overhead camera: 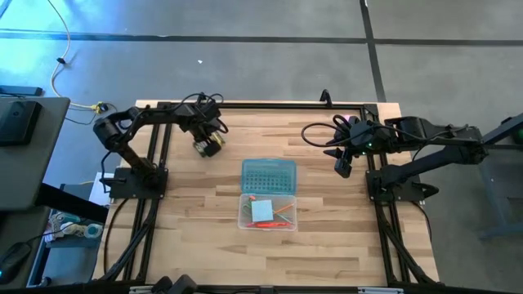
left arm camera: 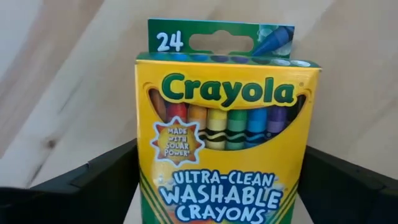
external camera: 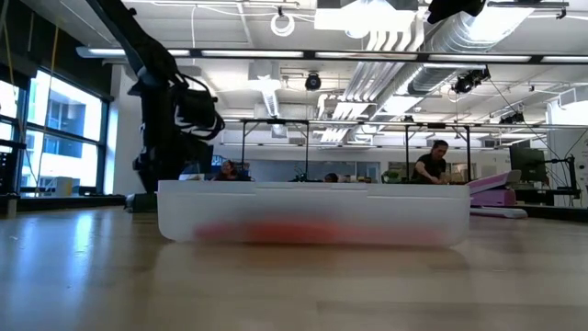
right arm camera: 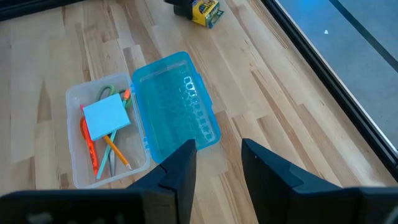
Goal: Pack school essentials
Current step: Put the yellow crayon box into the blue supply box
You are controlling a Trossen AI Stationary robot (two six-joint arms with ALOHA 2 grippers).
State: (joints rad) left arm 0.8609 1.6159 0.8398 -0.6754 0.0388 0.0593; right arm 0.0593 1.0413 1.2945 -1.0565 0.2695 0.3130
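Note:
The yellow-green crayon box (left arm camera: 224, 124) sits between the fingers of my left gripper (overhead camera: 206, 142), over the table's far left part (right arm camera: 205, 11). The clear case's tray (overhead camera: 245, 222) lies at the table's middle, its teal lid (overhead camera: 268, 175) folded open toward the far edge. In the tray lie the light-blue note pad (right arm camera: 106, 119), an orange pen (right arm camera: 87, 140), an orange pencil (right arm camera: 115, 149) and the green scissors handles (right arm camera: 106, 93). My right gripper (right arm camera: 219, 162) hangs open to the right of the case (overhead camera: 343, 167), touching nothing. My left gripper is closing on the crayon box between its two fingers, one on each narrow side (left arm camera: 140, 180) of the box's lower half. The box lies flat across the fingers, its printed front facing the wrist. Whether it is clear of the table, I cannot tell.
Bare wooden table (overhead camera: 327, 237) surrounds the case on all sides. A black frame rail (overhead camera: 270, 104) runs along the far edge, and both arm bases stand at the left and right edges. In the low view the case wall (external camera: 312, 216) fills the middle. People sit in the room beyond.

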